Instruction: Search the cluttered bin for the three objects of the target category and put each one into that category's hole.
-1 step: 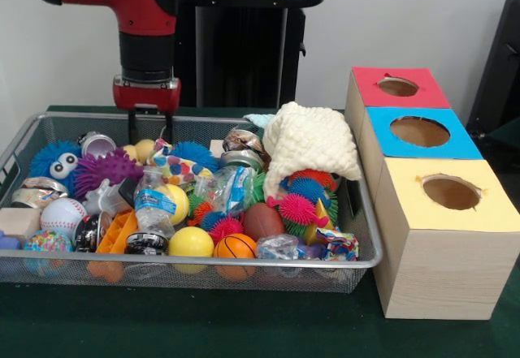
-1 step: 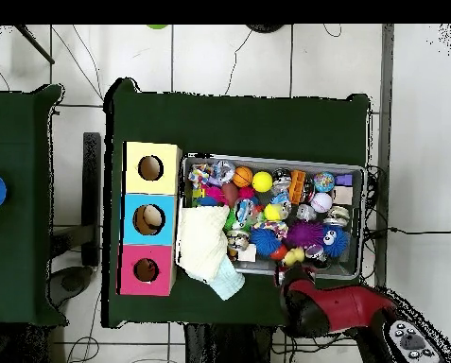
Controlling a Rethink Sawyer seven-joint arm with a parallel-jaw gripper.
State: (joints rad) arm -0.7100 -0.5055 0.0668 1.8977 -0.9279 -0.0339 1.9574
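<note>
With its two fingers parted and holding nothing, the gripper [image 1: 150, 122] hangs over the far rim of the wire bin [image 1: 370, 236], just beside the small yellow toy, so in that tight clutter it could snag the rim or pinch two toys together.

We see a bin [image 2: 358, 172] crammed with toys on the green tabletop [image 2: 238, 118]. Just beside it stand three boxes [image 2: 151, 217], yellow, blue, red, each with a hole. A cream cloth [image 2: 203, 242] drapes over the bin's corner.
</note>
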